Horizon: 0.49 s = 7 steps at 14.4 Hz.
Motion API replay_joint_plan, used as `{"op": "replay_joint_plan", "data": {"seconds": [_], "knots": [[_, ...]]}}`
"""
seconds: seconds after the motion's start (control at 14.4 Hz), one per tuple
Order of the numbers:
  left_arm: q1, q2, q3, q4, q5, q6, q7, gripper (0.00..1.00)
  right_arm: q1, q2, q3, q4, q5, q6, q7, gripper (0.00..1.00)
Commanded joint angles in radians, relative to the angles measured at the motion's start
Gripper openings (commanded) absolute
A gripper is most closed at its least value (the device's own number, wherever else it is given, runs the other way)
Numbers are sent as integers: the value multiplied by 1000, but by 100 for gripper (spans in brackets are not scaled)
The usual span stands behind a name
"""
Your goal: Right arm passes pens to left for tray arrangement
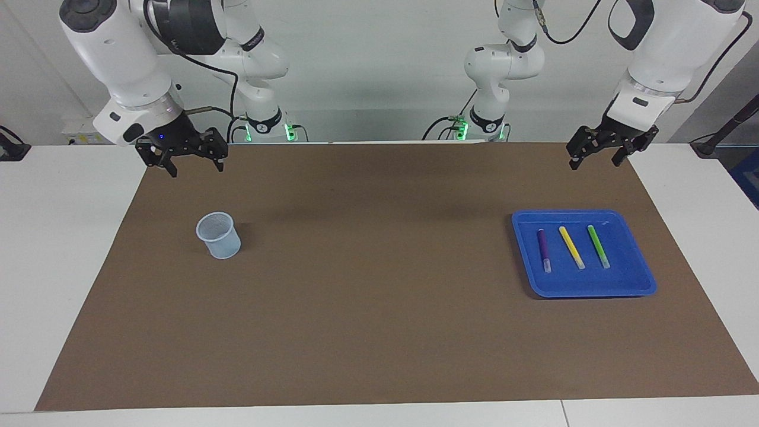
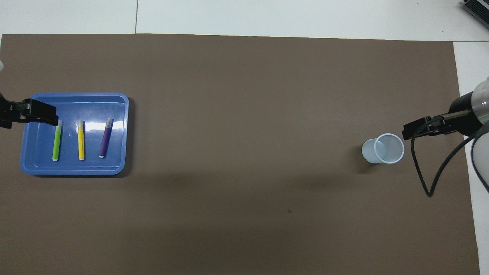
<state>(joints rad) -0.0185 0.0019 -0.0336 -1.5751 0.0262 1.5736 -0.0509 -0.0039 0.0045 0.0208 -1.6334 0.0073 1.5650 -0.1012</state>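
Note:
The blue tray (image 1: pixel 593 290) lies on the brown mat toward the left arm's end of the table. In it three pens rest side by side: purple (image 1: pixel 543 249), yellow (image 1: pixel 571 247) and green (image 1: pixel 598 245). The overhead view shows the same row, green pen (image 2: pixel 56 142), yellow pen (image 2: pixel 81 141), purple pen (image 2: pixel 105 138). My left gripper (image 1: pixel 594 163) hangs open and empty over the mat's edge by the robots. Its tip overlaps the tray's rim (image 2: pixel 72 171) in the overhead view. My right gripper (image 1: pixel 197 171), blue light lit, hangs open and empty over the mat at its own end.
A small translucent pale-blue cup (image 1: pixel 219 235) stands upright on the mat toward the right arm's end, with no pen showing in it. The right arm's black cable (image 2: pixel 424 179) loops down beside the cup. White table borders the mat (image 1: pixel 379 308) on three sides.

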Motion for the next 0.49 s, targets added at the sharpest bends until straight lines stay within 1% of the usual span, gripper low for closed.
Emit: {"op": "replay_joint_plan", "data": {"seconds": [0.0, 0.42], "knots": [[-3, -26, 8, -31, -20, 20, 0, 100, -8, -1, 7, 0, -7, -6, 18, 100], [0, -26, 8, -31, -38, 23, 0, 100, -8, -1, 7, 0, -7, -6, 18, 100]]}}
